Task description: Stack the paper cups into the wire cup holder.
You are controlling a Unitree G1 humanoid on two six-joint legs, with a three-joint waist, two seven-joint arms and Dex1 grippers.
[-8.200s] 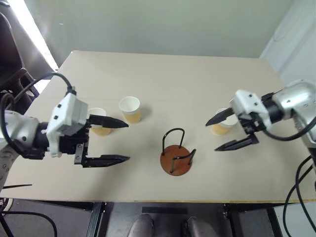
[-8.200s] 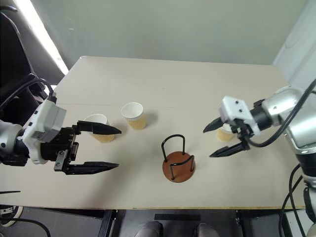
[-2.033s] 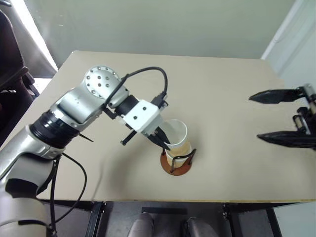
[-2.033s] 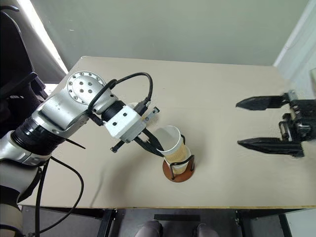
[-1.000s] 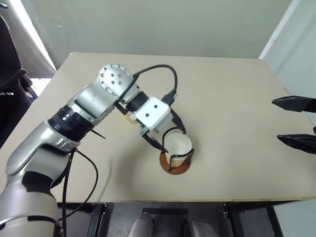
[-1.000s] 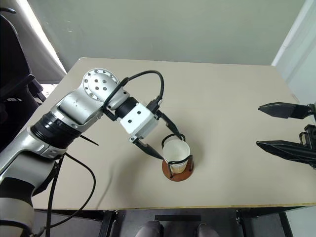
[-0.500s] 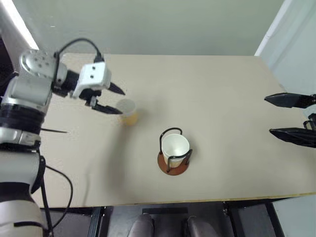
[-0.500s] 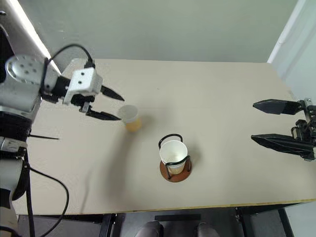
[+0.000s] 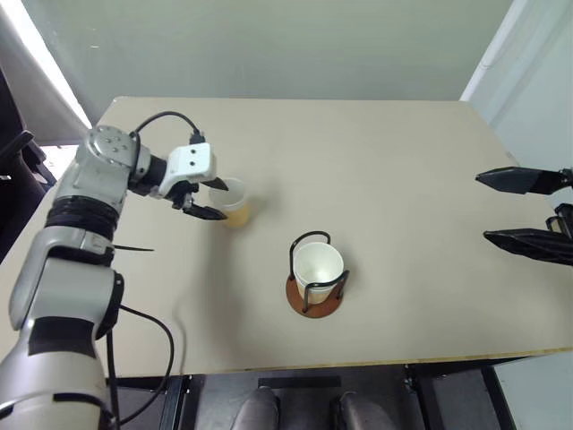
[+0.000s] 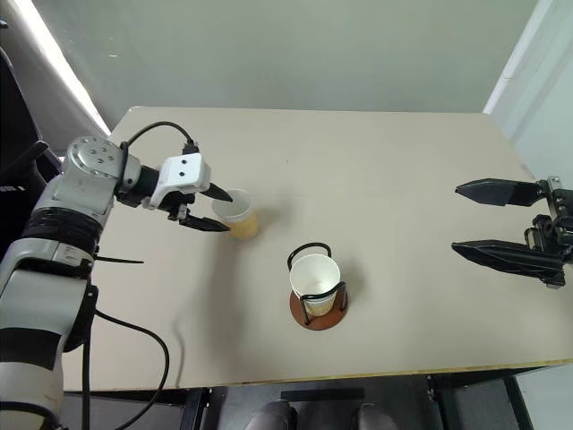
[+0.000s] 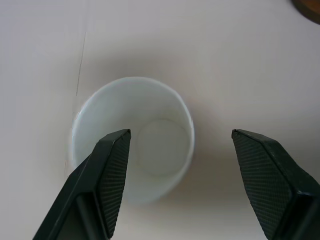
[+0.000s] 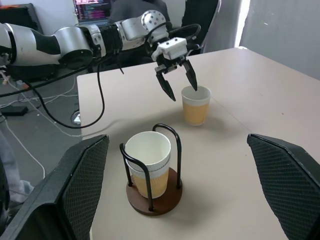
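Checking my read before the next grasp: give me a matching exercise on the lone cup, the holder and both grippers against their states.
Things:
1. loose paper cup
2. wire cup holder
3. left gripper
4. right gripper

States:
a. open, off to the side, nothing between its fingers
b. holds stacked cups
c. upright on the table, outside the holder
d. open, one finger over a cup's mouth

Pairs: 1-c, 2-b, 3-d, 4-a

table [image 9: 403, 179]: beige, rectangular | wall [image 9: 269, 45]: pale grey-green | monitor [image 12: 92, 10]: lit, behind
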